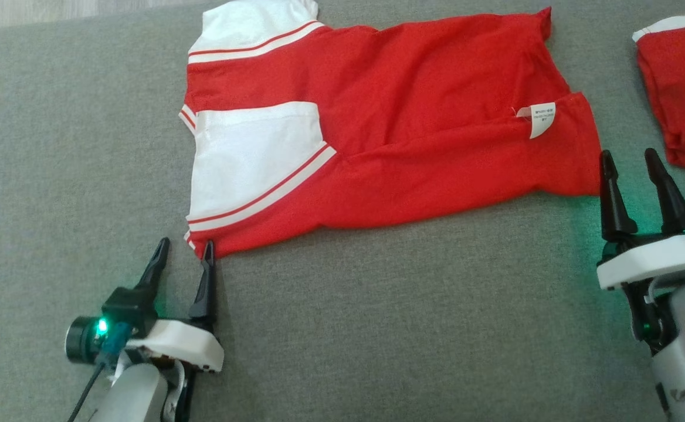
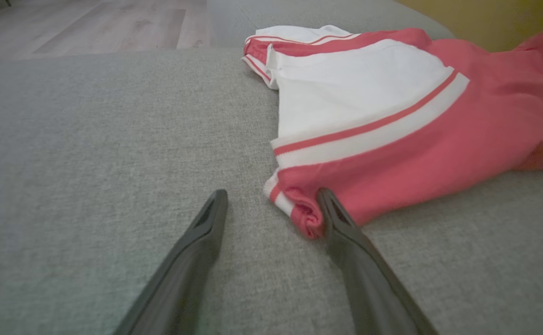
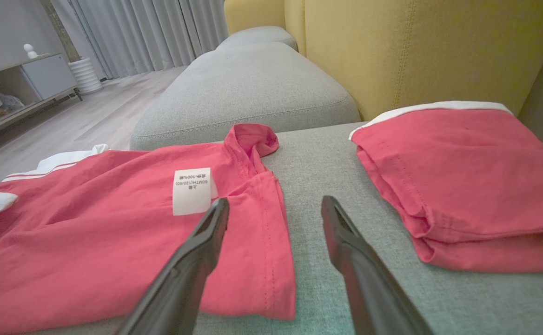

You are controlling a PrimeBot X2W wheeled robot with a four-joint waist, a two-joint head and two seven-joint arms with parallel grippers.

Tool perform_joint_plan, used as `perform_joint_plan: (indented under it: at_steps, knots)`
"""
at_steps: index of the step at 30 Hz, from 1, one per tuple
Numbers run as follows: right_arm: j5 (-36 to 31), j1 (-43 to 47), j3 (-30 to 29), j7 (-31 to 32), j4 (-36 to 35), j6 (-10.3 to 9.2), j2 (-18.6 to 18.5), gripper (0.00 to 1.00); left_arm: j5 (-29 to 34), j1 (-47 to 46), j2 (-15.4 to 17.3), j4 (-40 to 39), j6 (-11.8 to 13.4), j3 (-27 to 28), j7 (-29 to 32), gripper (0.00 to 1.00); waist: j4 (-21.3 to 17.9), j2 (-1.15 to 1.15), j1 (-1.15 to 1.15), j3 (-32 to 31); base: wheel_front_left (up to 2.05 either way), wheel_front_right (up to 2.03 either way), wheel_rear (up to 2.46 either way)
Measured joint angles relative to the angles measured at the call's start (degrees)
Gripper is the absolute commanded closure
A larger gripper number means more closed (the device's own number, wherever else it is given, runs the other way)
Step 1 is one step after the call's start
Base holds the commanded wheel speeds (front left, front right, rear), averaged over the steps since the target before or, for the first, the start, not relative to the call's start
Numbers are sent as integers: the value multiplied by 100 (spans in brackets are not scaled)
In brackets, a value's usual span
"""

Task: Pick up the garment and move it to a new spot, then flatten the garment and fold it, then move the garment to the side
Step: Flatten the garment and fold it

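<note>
Red-and-white garment (image 1: pixel 389 135) half-folded, flat on grey cushion (image 1: pixel 377 328)

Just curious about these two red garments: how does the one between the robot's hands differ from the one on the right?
The shirt lies spread out and wrinkled; the pile is neatly folded. The shirt has broad white panels with red stripes; the pile is nearly all red with a thin white edge. The shirt shows a white label; the pile none. Both lie on the grey cushion.

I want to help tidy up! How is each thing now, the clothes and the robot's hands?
red-and-white T-shirt: spread on sofa, wrinkled, not held.
folded red garment: folded, lying apart.
left gripper: jaws open, empty.
right gripper: jaws open, empty.
</note>
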Motion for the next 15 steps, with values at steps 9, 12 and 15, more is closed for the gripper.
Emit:
perform_joint_plan:
  at_steps: [9,12,15]
  knots:
    - [-43,-3,7,0,136,0,60,0,122,-48,55,-104,-224,-298,49,100,71,0,1,15,0,0,0]
    - [-42,-16,63,0,245,0,60,0,155,-51,77,-155,-203,-310,-16,100,126,0,1,32,0,0,0]
    - [-41,-44,121,0,447,0,60,0,279,-53,127,-190,-167,-323,-68,100,188,0,1,48,0,0,0]
